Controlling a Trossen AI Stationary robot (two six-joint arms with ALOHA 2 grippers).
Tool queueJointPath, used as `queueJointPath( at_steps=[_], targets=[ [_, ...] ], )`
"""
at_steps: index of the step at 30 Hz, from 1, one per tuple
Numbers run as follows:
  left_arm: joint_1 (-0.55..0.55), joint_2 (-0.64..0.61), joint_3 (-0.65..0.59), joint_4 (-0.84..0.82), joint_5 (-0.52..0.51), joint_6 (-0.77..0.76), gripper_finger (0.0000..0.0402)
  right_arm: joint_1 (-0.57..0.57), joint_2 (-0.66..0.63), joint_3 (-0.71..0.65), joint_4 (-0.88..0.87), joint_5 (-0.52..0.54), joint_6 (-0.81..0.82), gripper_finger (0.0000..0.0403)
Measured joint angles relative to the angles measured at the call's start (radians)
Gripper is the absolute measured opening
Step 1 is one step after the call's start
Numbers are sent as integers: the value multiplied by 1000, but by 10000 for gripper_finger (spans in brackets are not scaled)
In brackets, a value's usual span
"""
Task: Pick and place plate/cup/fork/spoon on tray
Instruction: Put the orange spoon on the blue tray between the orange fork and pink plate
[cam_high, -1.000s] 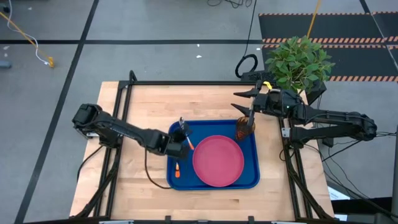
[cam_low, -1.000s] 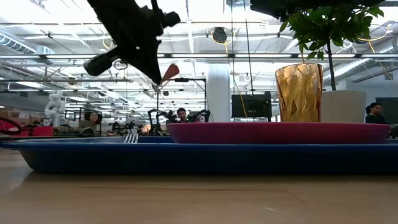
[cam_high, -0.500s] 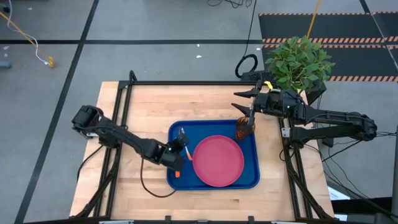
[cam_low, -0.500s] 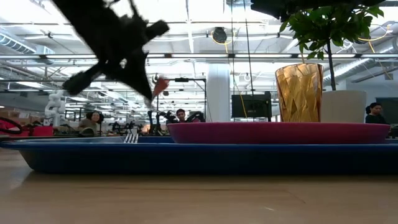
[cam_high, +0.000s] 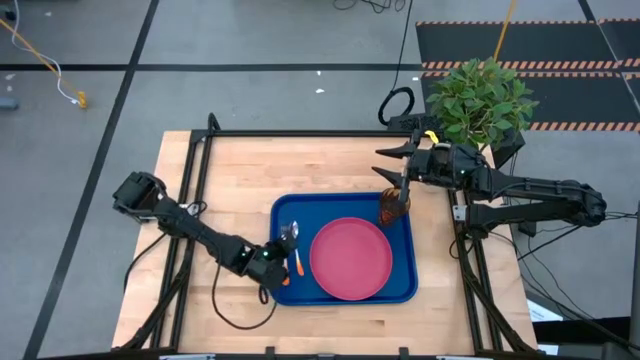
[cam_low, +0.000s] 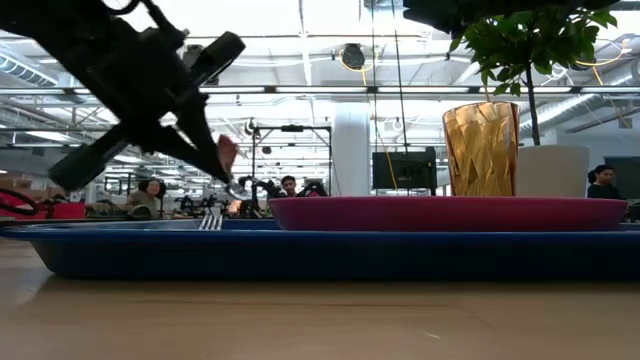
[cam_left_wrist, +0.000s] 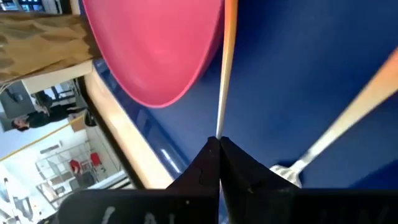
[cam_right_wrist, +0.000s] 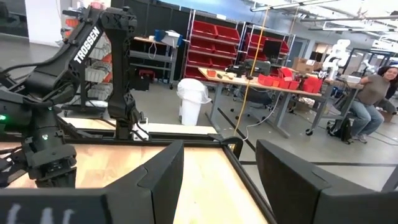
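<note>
The blue tray (cam_high: 400, 290) lies in the middle of the table. On it rest the pink-red plate (cam_high: 350, 258), the amber cup (cam_high: 393, 207) upright at its far right corner, and the fork (cam_high: 285, 280) along its left side, tines (cam_low: 210, 218) toward the far edge. My left gripper (cam_high: 283, 258) is shut on the spoon (cam_high: 291, 236) low over the tray's left part, beside the plate. My right gripper (cam_high: 388, 162) is open and empty just beyond the cup. My left gripper pinches the spoon between its two fingertips, which meet on the thin stem (cam_left_wrist: 219, 127) seen edge-on. The fingers slant down from the table's left. The bowl (cam_high: 290, 233) points toward the far edge, the orange handle (cam_high: 297, 264) toward the near edge. Whether the spoon touches the tray I cannot tell.
A potted green plant (cam_high: 480, 100) stands at the table's far right corner behind my right arm. Black frame rails (cam_high: 300, 133) run along the table's edges. Bare wood (cam_high: 220, 170) lies left of the tray. People sit in the room beyond.
My left gripper has carried the spoon toward the table's near edge and downward, from well above the tray to just over its left part. Its fingers have tipped nearer to level. My right arm has kept still.
</note>
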Motion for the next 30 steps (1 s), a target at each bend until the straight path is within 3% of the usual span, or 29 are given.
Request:
queueJointPath(
  at_steps=[22,30],
  targets=[
    [-37,158,-54,310,-32,49,0,0,0,0,-24,0,9,192],
    [-36,148,-53,315,-40,80,1,0,0,0,-18,0,8,192]
  ],
)
